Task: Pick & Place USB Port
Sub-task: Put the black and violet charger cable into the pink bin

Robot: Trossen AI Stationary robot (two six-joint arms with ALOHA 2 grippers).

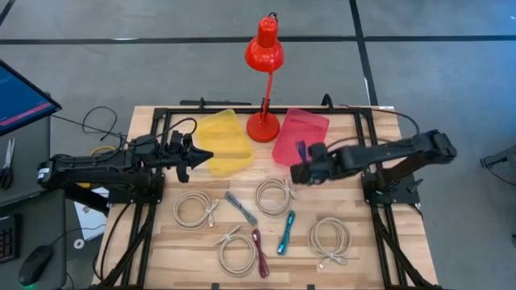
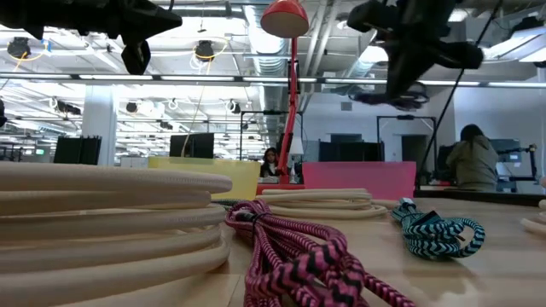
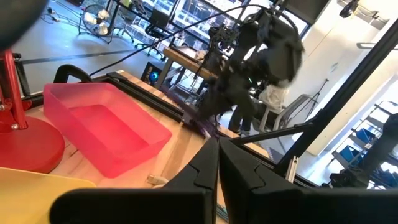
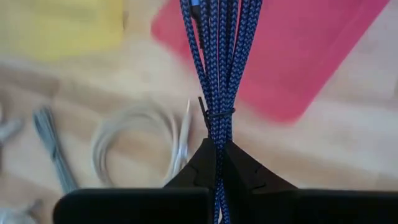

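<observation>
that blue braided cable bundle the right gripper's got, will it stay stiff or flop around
Probably floppy: the blue cable bundle hangs as loose parallel strands, cinched by one tie, from the shut right gripper. It looks light, held by a fingertip pinch alone. The braid should limit slipping, though the free end may swing above the pink bin.

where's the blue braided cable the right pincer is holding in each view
High view: blue cable at the red bin's near edge.
Low view: dangling upper right.
Left wrist view: hanging under the far arm, beside the bin.
Right wrist view: centre, over the bin.
Shared landmark: the red bin.
</observation>
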